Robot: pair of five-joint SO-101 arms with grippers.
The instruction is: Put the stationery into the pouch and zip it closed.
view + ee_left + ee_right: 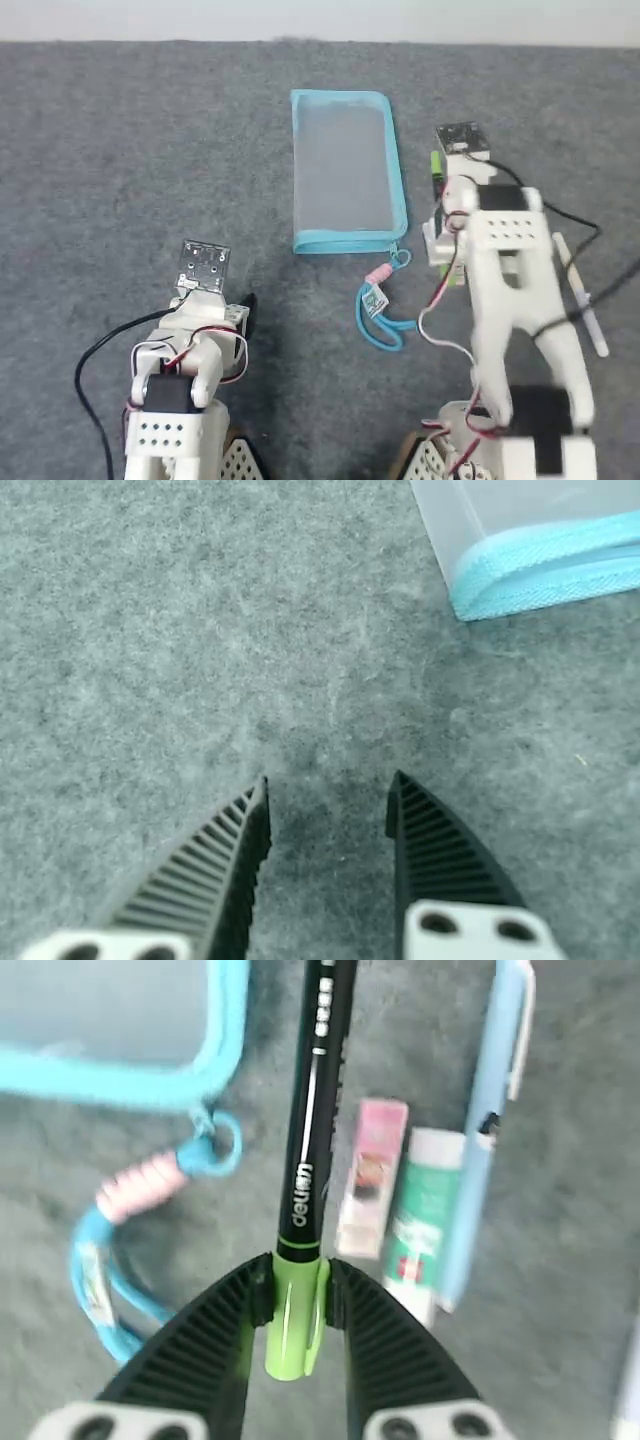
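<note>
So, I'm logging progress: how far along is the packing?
Nothing looks done: the pouch looks empty. In hand: the right gripper is shut on the black pen. To do: the eraser, green tube, blue pen, then zipping. The left gripper is open over carpet.

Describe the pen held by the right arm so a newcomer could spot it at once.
Find the translucent rectangular pouch with light blue fabric edging on the grey carpet. Beside its strap corner, the right arm's jaws clamp a slim black pen by its lime green cap. It is the only black item, next to a small pink pack, a green-and-white tube and a light blue pen.
</note>
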